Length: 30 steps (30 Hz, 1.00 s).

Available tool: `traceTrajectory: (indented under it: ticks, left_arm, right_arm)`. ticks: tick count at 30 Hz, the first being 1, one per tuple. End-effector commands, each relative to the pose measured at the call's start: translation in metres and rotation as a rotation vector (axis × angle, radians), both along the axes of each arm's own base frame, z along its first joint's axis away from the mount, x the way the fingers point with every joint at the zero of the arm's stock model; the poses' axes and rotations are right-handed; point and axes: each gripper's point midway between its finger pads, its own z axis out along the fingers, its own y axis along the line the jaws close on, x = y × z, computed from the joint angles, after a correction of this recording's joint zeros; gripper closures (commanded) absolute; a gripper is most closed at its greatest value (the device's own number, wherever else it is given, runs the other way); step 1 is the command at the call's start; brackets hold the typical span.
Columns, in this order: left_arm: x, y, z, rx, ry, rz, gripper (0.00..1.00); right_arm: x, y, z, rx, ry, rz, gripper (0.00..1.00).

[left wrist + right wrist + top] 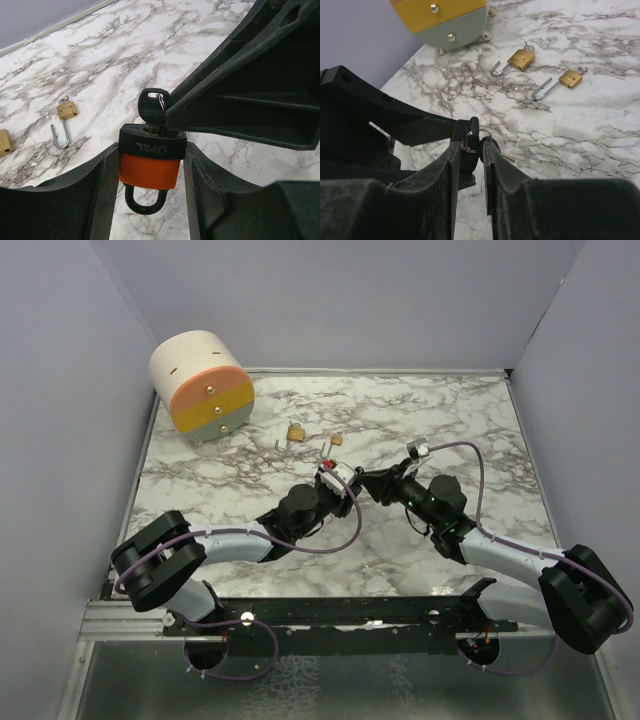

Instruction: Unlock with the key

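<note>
An orange and black padlock [150, 170] sits between the fingers of my left gripper [150, 162], which is shut on its body. Both legs of its black shackle [144, 204] sit in the body. A black-headed key [151, 106] is pushed into the padlock's keyhole. My right gripper [481, 145] is slightly open around the key's head [470, 152], with the key ring [468, 140] at its fingertips. In the top view the left gripper [335, 478] and the right gripper [368, 483] meet at the table's middle, holding the padlock [326, 468] above the marble.
Two small brass padlocks [296, 431] [335, 440] lie with their shackles open behind the grippers; they also show in the right wrist view [521, 59] [570, 79]. A round drawer unit [200, 385] stands at the back left. Grey walls enclose the table.
</note>
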Motion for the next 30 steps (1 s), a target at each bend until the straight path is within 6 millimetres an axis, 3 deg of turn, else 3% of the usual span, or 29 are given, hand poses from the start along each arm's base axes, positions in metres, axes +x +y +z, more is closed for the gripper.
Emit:
traceTrajectory:
  ticks: [1, 12, 24, 30]
  left_arm:
    - [-0.004, -0.001, 0.032, -0.119, -0.048, -0.017, 1.0]
    - [-0.014, 0.002, 0.023, -0.112, -0.026, -0.055, 1.0]
    - [-0.016, 0.003, 0.041, -0.136, -0.063, -0.066, 1.0]
    - [-0.015, 0.004, 0.039, -0.132, -0.061, -0.059, 1.0]
  right_arm:
    - [-0.002, 0.006, 0.018, 0.016, -0.016, 0.027, 0.74]
    - [0.009, 0.008, 0.04, 0.02, -0.047, 0.019, 0.64]
    - [0.005, 0.028, 0.021, 0.072, 0.116, 0.145, 0.62]
    - [0.003, 0.03, 0.018, 0.073, 0.128, 0.162, 0.71]
